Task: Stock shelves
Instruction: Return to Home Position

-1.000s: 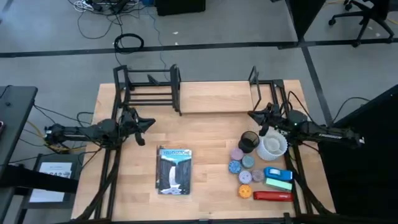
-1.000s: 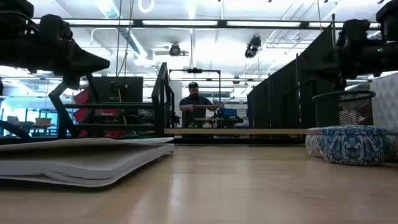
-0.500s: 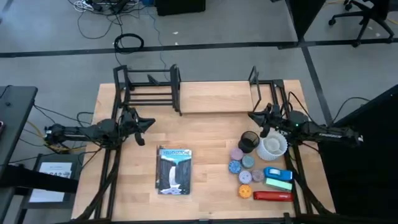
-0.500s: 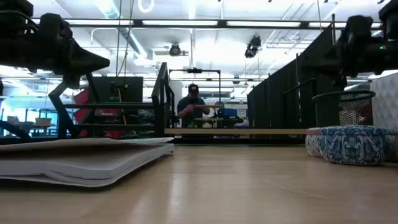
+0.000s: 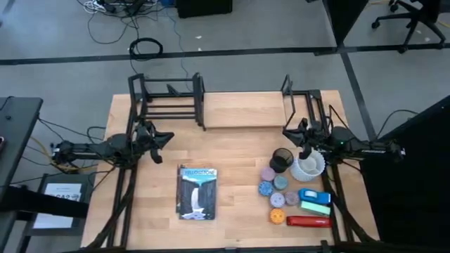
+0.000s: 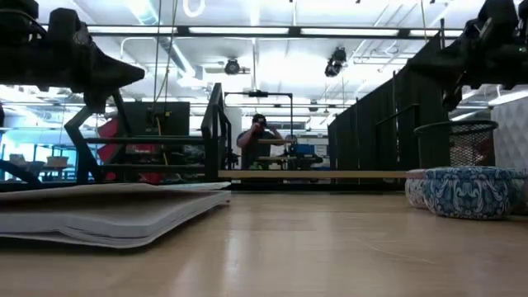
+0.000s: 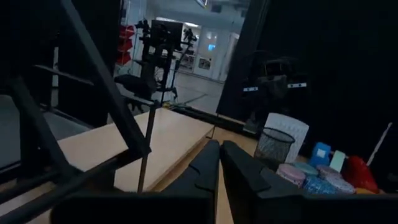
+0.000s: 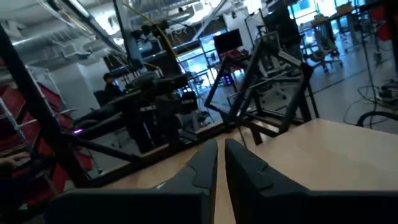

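The shelves stand at the table's far edge: a black barred rack [image 5: 165, 98] joined to a pale wooden board [image 5: 242, 109] with black upright ends. A Yellowstone book [image 5: 197, 192] lies flat on the table in front of them. My left gripper [image 5: 171, 136] hovers left of the book, shut and holding nothing, its fingers pointing toward the table's right; the left wrist view shows its fingers [image 7: 220, 144] together. My right gripper [image 5: 285, 131] hovers just beyond a black mesh cup [image 5: 281, 158], pointing toward the table's left, and is also shut [image 8: 221, 144] and holding nothing.
At the near right stand a white container [image 5: 308, 166], several round patterned tins [image 5: 271, 184], a blue and a green block [image 5: 314, 200] and a red item [image 5: 308, 221]. Bare tabletop [image 5: 239, 151] lies between the book and the board. A person stands in the room beyond [image 6: 257, 140].
My right gripper has risen a little and drawn back slightly toward the table's right edge, staying shut.
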`<state>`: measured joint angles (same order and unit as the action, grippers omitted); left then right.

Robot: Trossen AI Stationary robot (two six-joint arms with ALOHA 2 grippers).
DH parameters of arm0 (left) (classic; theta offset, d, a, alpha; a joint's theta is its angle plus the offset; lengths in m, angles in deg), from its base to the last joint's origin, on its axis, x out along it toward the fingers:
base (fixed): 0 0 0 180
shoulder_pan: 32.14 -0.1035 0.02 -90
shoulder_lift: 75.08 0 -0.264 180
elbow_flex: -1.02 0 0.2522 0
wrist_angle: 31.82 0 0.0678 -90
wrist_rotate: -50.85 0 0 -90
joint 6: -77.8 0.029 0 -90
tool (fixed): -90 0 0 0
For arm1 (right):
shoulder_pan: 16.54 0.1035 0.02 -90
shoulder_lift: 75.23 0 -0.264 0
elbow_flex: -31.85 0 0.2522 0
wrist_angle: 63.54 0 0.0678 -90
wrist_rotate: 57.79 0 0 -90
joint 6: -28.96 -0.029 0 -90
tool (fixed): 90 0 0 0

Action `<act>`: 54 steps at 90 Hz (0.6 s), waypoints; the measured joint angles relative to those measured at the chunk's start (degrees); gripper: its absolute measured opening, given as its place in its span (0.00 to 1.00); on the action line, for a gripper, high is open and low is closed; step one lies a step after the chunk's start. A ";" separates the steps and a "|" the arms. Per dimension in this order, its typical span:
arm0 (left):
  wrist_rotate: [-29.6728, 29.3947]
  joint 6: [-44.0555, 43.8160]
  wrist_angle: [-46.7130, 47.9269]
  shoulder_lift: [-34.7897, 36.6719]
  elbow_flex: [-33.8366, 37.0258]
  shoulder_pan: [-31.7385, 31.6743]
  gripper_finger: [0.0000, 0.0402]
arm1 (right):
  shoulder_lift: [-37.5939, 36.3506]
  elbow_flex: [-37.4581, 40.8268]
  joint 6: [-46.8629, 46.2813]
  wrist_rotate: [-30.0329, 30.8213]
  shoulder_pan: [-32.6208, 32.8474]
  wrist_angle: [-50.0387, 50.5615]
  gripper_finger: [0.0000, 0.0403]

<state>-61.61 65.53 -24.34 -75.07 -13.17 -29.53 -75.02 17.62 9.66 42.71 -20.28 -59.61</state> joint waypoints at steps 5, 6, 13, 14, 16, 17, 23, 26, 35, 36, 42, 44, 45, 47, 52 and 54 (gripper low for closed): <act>0.00 0.01 -0.02 0.00 0.00 -0.02 0.00 | 0.00 0.00 -0.02 -0.04 0.43 0.02 0.01; 0.00 0.02 -0.02 0.00 0.00 -0.02 0.00 | -0.01 0.00 -0.02 -0.06 0.53 0.00 0.01; 0.00 0.01 -0.01 0.00 0.00 -0.02 0.00 | 0.00 0.00 -0.02 -0.06 1.12 -0.23 0.01; 0.00 0.02 0.00 0.00 0.00 -0.02 0.00 | 0.00 0.00 -0.02 -0.06 1.15 -0.28 0.01; 0.00 0.00 0.04 0.00 0.00 -0.02 0.00 | 0.00 0.00 -0.02 -0.06 1.28 -0.31 0.01; 0.00 0.00 0.07 0.00 0.00 -0.02 0.00 | 0.00 0.00 -0.02 -0.07 1.34 -0.35 0.01; 0.00 0.02 0.00 0.00 0.00 -0.02 0.00 | 0.00 0.00 -0.02 -0.10 1.40 -0.50 0.01; 0.00 0.01 0.00 0.00 0.00 -0.02 0.00 | 0.02 0.00 -0.02 -0.11 1.39 -0.50 0.01; 0.00 0.01 0.00 0.00 0.00 -0.02 0.00 | 0.05 0.00 -0.02 -0.11 1.39 -0.61 0.01; 0.00 0.02 0.00 0.00 0.00 -0.02 0.00 | 0.05 0.00 -0.02 -0.11 1.39 -0.61 0.01; 0.00 0.02 0.00 0.00 0.00 -0.02 0.00 | 0.05 0.00 -0.02 -0.11 1.39 -0.65 0.01; 0.00 0.02 0.00 0.00 0.00 -0.02 0.00 | 0.05 0.00 -0.02 -0.11 1.39 -0.65 0.01; 0.00 0.02 0.00 0.00 0.00 -0.02 0.00 | 0.05 0.00 -0.02 -0.11 1.39 -0.65 0.01; 0.00 0.00 0.00 0.00 0.00 -0.02 0.00 | 0.05 0.00 -0.02 -0.11 1.39 -0.65 0.01; 0.00 0.02 -0.10 0.00 0.00 -0.02 0.00 | 0.05 0.00 -0.02 -0.11 1.39 -0.74 0.01; 0.00 0.02 -0.16 0.00 0.00 -0.02 0.00 | 0.05 0.00 -0.02 -0.11 1.39 -0.76 0.01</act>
<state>-61.61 65.55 -24.50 -75.07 -13.17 -29.55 -74.98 17.62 9.65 42.60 -18.89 -60.36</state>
